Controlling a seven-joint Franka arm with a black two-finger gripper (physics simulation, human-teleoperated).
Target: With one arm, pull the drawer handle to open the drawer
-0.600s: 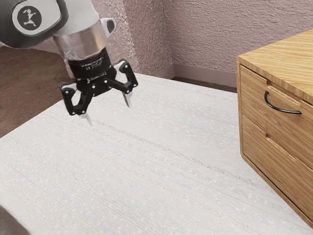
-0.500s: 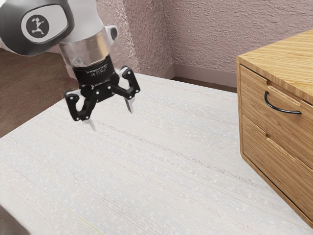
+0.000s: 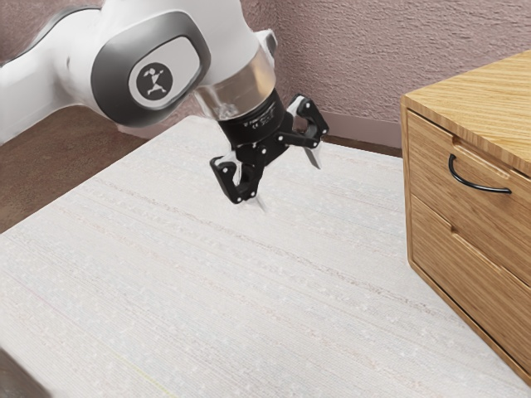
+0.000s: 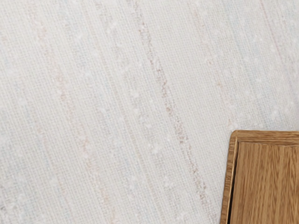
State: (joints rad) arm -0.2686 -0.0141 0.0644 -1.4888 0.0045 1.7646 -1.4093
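**A:** Black wire, bowed out from the wood: that's the handle (image 3: 477, 178) you're after. It sits on the upper drawer (image 3: 433, 148) of the cabinet (image 3: 485, 91), at the exterior view's right. The drawer front lies flush with the frame, so you haven't opened anything yet.

**B:** And the fingers (image 3: 235, 178)? They look a long way off.

**A:** They are. You have them hanging above the pale worktop (image 3: 249, 298) near its far edge, well apart from the cabinet and touching nothing. They're spread wide and empty, which I'd say suits you, because the handle has to pass between them before you close.

**B:** Why is the hand tilted like that?

**A:** My guess is you're swinging the tips toward the drawer front. A hand pointing down can't hook a handle on an upright face. Your wrist camera already catches a corner of the cabinet (image 4: 264, 186) beyond the worktop (image 4: 93, 112).

**B:** What's next, then?

**A:** Carry the hand right, level it with the handle, straddle the wire, close, then pull straight back.
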